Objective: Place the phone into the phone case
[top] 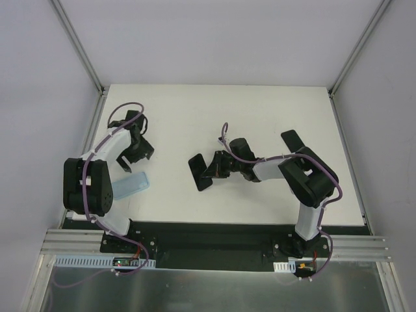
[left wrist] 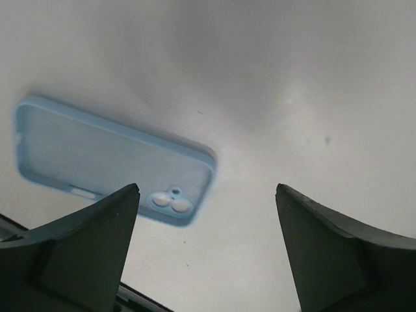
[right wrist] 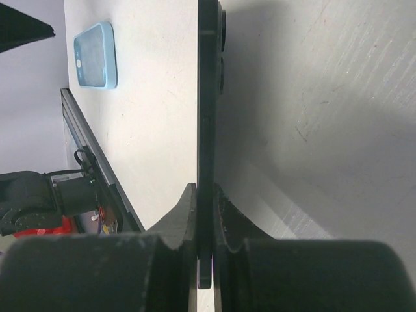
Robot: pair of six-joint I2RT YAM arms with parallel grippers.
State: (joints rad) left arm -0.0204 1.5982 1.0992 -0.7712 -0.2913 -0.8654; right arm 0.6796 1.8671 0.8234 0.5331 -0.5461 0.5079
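The black phone (top: pixel 200 172) is lifted over the middle of the white table, tilted, with my right gripper (top: pixel 218 166) shut on one end. The right wrist view shows the phone (right wrist: pixel 207 97) edge-on, clamped between the two fingers of the right gripper (right wrist: pixel 205 192). The light blue phone case (top: pixel 132 186) lies flat and open side up near the table's front left. My left gripper (top: pixel 138 148) hovers just beyond it. In the left wrist view the left gripper (left wrist: pixel 207 188) is open and empty, with the case (left wrist: pixel 114 162) below and to the left of it.
White enclosure walls (top: pixel 39 97) surround the table on the left, back and right. A black base strip and aluminium rail (top: pixel 214 247) run along the near edge. The case (right wrist: pixel 96 55) also shows far off in the right wrist view.
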